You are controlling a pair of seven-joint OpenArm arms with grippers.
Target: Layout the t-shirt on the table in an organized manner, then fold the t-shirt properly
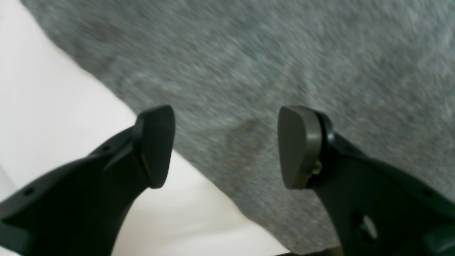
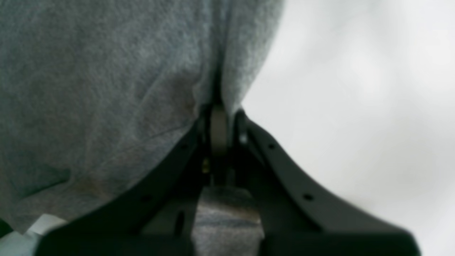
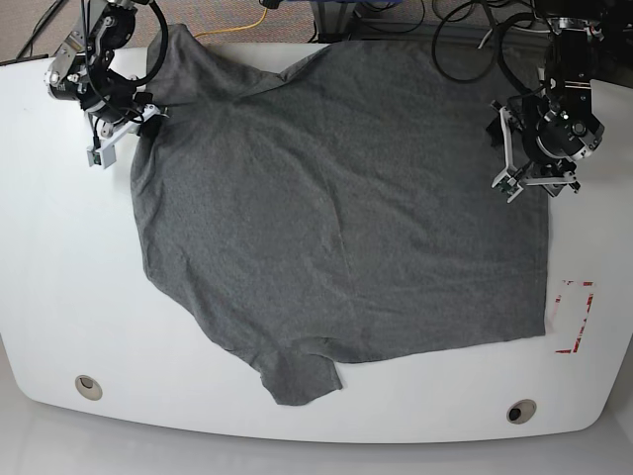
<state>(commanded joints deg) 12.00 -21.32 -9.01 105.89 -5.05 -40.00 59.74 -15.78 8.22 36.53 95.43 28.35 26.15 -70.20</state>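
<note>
The dark heather-grey t-shirt lies spread over most of the white table, with one sleeve pointing to the front edge. On the base view's left, my right gripper is shut on the shirt's edge. Up close, the cloth bunches into a fold between the closed fingers of that gripper. On the base view's right, my left gripper hovers at the shirt's other side. It stands open just over the cloth edge, holding nothing.
A red tape rectangle marks the table right of the shirt. Two round grommet holes sit near the front edge. Cables hang over the table's back edge.
</note>
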